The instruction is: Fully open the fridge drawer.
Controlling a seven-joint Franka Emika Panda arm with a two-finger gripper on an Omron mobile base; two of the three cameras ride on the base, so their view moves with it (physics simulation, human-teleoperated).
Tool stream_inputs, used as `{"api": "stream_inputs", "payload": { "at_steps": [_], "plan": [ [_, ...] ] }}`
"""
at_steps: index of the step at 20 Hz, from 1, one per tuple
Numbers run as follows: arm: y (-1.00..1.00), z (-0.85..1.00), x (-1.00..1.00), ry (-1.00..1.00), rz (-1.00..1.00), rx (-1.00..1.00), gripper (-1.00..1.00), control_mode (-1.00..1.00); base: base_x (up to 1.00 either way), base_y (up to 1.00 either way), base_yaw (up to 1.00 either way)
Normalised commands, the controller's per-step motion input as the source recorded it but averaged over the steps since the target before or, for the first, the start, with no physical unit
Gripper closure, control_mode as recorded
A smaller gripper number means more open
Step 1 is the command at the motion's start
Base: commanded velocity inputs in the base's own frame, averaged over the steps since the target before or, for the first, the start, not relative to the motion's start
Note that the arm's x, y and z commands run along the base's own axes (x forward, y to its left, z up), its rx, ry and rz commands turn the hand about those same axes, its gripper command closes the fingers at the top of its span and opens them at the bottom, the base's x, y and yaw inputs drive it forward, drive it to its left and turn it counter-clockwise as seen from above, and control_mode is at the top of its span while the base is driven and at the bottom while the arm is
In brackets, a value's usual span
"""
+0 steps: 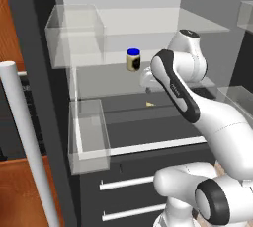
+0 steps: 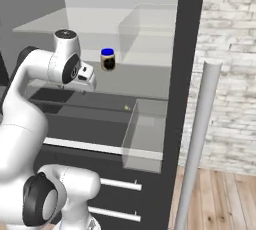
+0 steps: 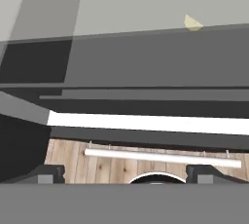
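Below the pale glass fridge shelf (image 1: 163, 21), the wide, shallow dark grey fridge drawer (image 1: 148, 127) with its thin pale strip along the front edge stands pulled out from the fridge body, its flat dark inside in plain sight. Above this drawer, the white arm's two-finger gripper (image 3: 124, 172) hangs pointing downward; in the hand view its two dark finger tips (image 3: 46, 173) stand far apart with nothing between them, so the hand is released and grasps nothing. Past those tips the drawer's pale strip runs straight across, and beyond it one of the dark drawer fronts with a white bar handle (image 3: 163, 156) shows over the wooden floor (image 3: 97, 167).

Inside the drawer lies a small yellow wedge-shaped piece (image 1: 149, 103), well apart from the gripper. Higher, on the grey shelf above the drawer, stands a small upright jar with a blue lid (image 1: 133, 59), just beside the arm's wrist. At the drawer's left end sits a clear see-through plastic bin (image 1: 89, 134), with a second, larger clear bin (image 1: 74, 36) up by the pale glass shelf.
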Motion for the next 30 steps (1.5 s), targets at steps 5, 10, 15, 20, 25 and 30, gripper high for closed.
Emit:
{"api": "stream_inputs", "payload": {
  "at_steps": [5,10,15,20,25,30],
  "plan": [
    [0.0,0.0,0.0,0.0,0.0,0.0,-1.0,1.0,-0.27,0.34,0.0],
    [0.0,0.0,0.0,0.0,0.0,0.0,-1.0,1.0,-0.44,0.02,0.0],
    [0.0,0.0,0.0,0.0,0.0,0.0,-1.0,1.0,-0.33,0.0,0.0],
    [0.01,0.0,-0.04,-0.01,0.0,0.04,-1.0,-1.0,0.0,0.0,0.0],
    [0.0,0.0,0.16,-0.12,0.01,0.03,-1.0,-1.0,0.0,0.0,0.0],
    [0.0,-0.01,0.31,-0.16,0.07,0.0,-1.0,-1.0,0.0,0.0,0.0]
  ]
}}
